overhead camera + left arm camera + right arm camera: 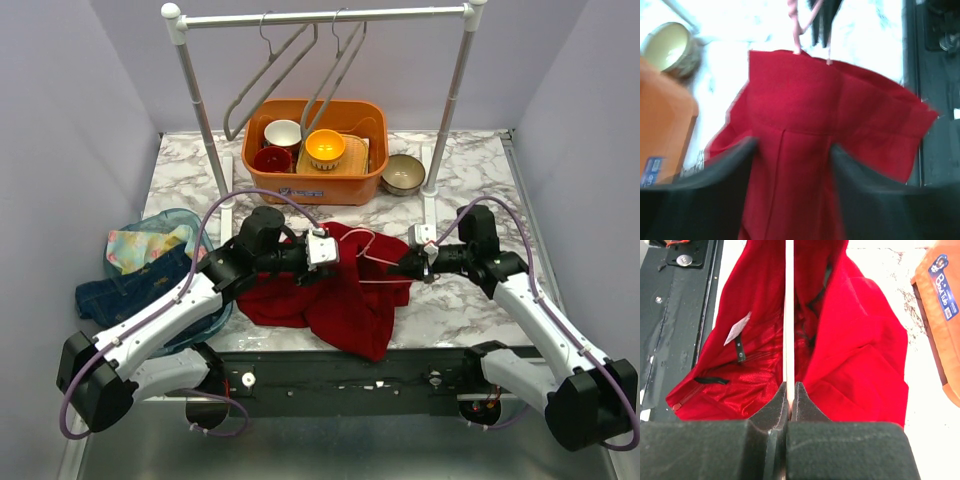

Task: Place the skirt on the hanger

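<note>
The red skirt (345, 295) lies crumpled on the marble table between my two arms, its hem hanging over the near edge. My right gripper (415, 265) is shut on a thin pale pink hanger (375, 255). In the right wrist view the hanger's rod (789, 315) runs straight out from the right gripper (791, 387) over the skirt's (860, 340) open waist and shiny lining. My left gripper (325, 250) hovers at the skirt's left side. Its jaws (794, 147) stand wide apart with red skirt cloth (830, 110) showing between them. The pink hanger (796, 30) shows at the skirt's far edge.
A white clothes rail (320, 17) stands at the back with two grey hangers (280, 70) on it. Under it sits an orange tub (315, 185) holding bowls, with a loose bowl (403, 173) to its right. A teal basket (165, 213) of clothes and jeans (135, 285) lies at the left.
</note>
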`<action>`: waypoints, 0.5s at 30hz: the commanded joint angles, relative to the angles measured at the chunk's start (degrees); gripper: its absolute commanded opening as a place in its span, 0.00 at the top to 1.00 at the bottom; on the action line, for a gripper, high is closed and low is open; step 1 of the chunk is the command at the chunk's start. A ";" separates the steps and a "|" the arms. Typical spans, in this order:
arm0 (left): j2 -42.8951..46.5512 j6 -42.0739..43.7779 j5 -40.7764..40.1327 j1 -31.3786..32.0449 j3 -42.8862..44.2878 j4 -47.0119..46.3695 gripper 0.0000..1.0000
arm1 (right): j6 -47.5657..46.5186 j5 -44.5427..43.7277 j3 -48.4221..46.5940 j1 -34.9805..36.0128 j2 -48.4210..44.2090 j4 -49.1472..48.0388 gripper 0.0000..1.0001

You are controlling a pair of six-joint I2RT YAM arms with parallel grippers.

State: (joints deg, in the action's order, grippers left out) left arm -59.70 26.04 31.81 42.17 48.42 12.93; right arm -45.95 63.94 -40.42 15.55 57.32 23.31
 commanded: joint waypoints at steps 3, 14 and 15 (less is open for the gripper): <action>-0.86 -7.84 7.56 -0.07 -2.01 -3.95 0.64 | -3.61 3.91 0.43 1.32 -0.72 1.47 0.99; 3.36 -25.75 1.08 -0.07 -4.91 -8.01 1.00 | 7.17 0.94 -4.13 1.76 -0.27 2.53 0.46; 3.97 -30.13 -0.86 -0.16 -5.27 -7.83 1.00 | 9.11 -1.43 -5.09 1.68 -1.06 2.88 0.42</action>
State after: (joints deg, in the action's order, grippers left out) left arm -58.92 9.93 36.42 42.11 44.60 8.91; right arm -44.21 64.84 -40.99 16.86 57.74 24.29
